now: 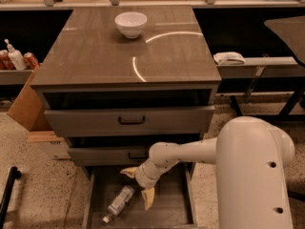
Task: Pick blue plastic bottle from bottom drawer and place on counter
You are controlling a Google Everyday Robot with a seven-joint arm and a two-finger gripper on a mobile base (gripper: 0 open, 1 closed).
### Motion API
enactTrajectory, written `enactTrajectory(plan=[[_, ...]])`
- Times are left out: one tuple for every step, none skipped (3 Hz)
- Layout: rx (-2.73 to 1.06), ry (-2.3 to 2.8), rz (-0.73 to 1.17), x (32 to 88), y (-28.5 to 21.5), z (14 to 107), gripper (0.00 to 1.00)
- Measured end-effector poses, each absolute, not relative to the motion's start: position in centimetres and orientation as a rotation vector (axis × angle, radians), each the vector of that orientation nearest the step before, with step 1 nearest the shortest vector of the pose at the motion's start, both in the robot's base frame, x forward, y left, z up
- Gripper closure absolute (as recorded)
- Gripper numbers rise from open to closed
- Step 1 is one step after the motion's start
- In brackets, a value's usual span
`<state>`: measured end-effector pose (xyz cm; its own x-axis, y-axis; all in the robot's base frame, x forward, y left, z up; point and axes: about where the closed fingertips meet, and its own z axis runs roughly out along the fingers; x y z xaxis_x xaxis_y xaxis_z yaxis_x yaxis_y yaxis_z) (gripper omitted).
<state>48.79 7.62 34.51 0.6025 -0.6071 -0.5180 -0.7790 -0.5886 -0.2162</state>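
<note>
The blue plastic bottle [119, 203] lies on its side on the floor of the open bottom drawer [169, 210], cap toward the front left. My gripper [138, 185] hangs over the drawer just right of the bottle's upper end, open, with one tan finger [148, 198] low beside the bottle and the other [127, 171] up near the drawer above. It holds nothing. The counter [95, 56] tops the cabinet and carries a white bowl [130, 24] at the back.
Two drawers with black handles [131, 121] stand partly pulled out above the bottom one. A white pump bottle [15, 57] and red cans [31, 60] sit on a left shelf, above a cardboard box [26, 104]. A bench with a white object [228, 57] stands to the right.
</note>
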Motion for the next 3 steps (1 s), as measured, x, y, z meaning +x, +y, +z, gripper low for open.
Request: enactTrajectory(plan=[[-2.407,1.096,0.554,48.8,8.2,32.1,0.00],[-2.373,1.081,0.532,48.9,9.1,29.2,0.00],[-2.333,1.088,0.491,49.4,10.2,27.1,0.00]])
